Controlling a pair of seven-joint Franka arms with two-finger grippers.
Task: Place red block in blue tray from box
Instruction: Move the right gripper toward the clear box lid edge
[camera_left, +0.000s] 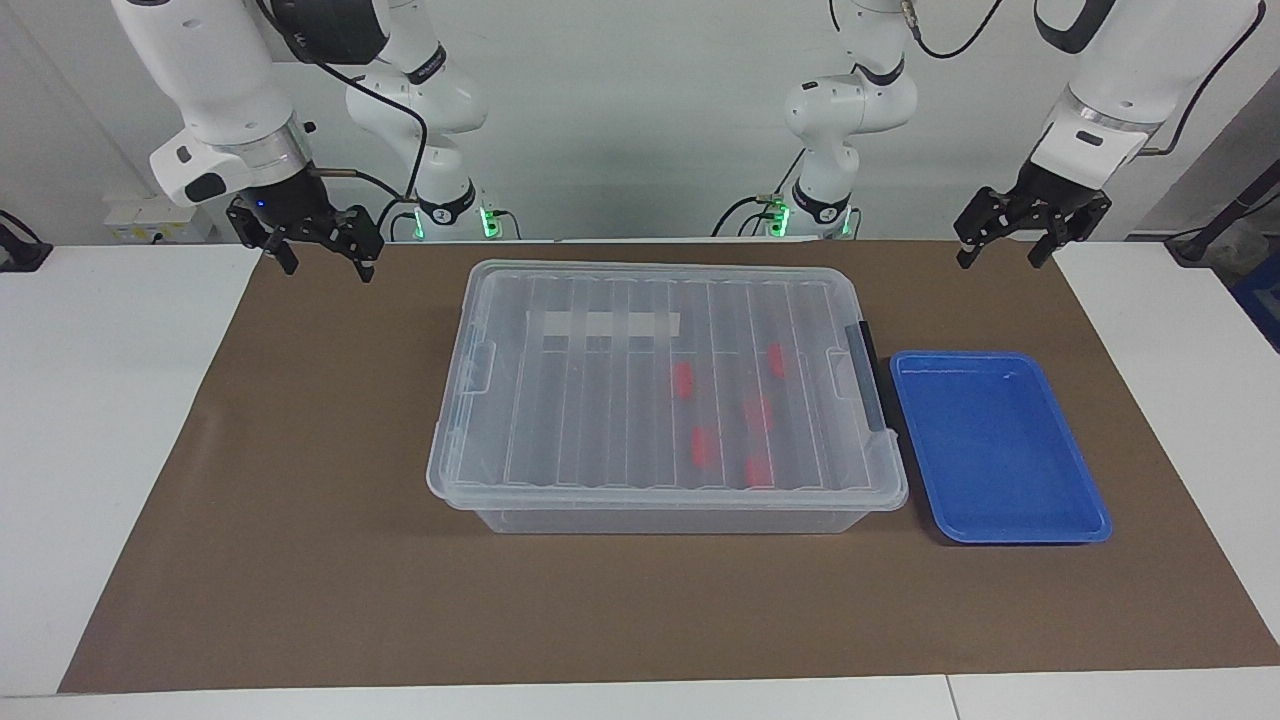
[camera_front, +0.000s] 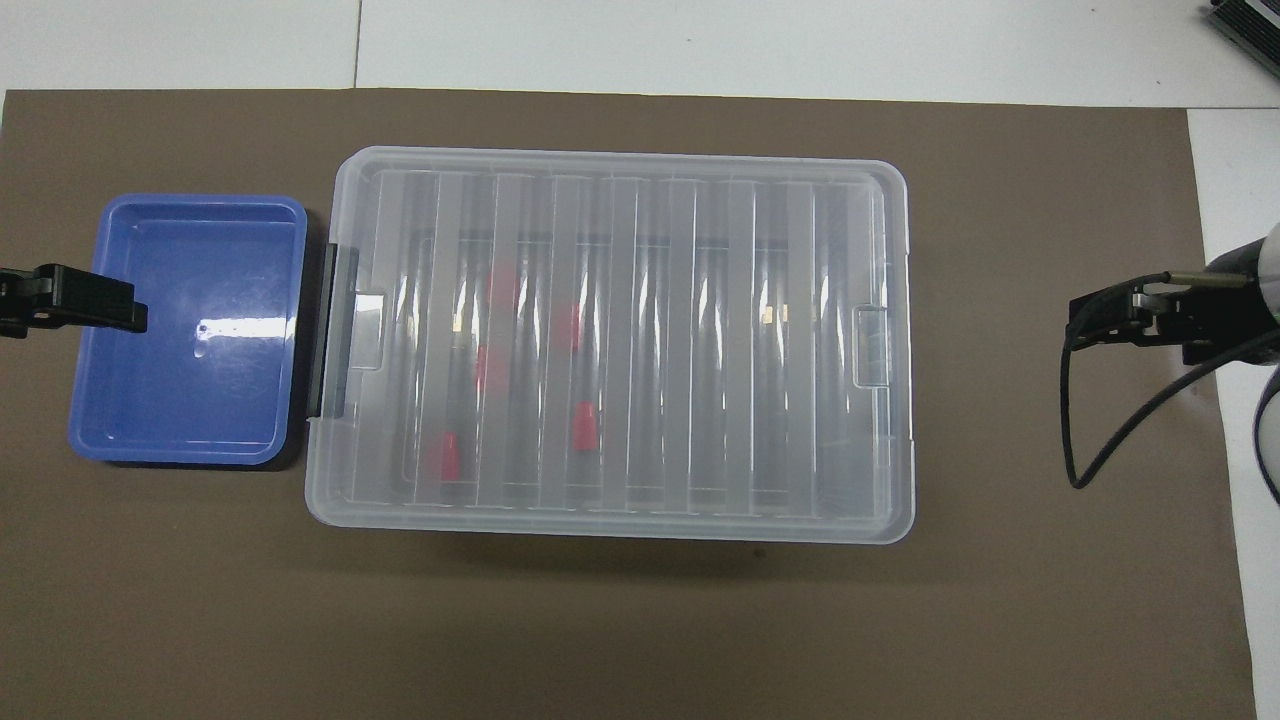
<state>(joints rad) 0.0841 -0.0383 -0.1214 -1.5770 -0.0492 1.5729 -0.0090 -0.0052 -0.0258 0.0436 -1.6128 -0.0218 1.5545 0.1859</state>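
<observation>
The box (camera_left: 600, 400) (camera_front: 650, 340), a big clear bin, sits mid-mat with its ribbed lid on. Through the lid I see several red blocks, among them one red block (camera_left: 684, 380) and another (camera_front: 585, 425), all in the half toward the left arm's end. The blue tray (camera_left: 1000, 450) (camera_front: 190, 320) lies beside the box at that end, with nothing in it. My left gripper (camera_left: 1002, 255) (camera_front: 120, 310) hangs open, raised over the tray's outer rim. My right gripper (camera_left: 325, 265) (camera_front: 1090, 325) hangs open over the mat's edge at the right arm's end. Neither holds anything.
A brown mat (camera_left: 300, 560) covers the white table (camera_left: 100, 400). The box has a dark latch (camera_left: 868, 380) on the side facing the tray and a clear clip (camera_front: 872, 345) on the other end. A black cable (camera_front: 1100, 440) loops from the right wrist.
</observation>
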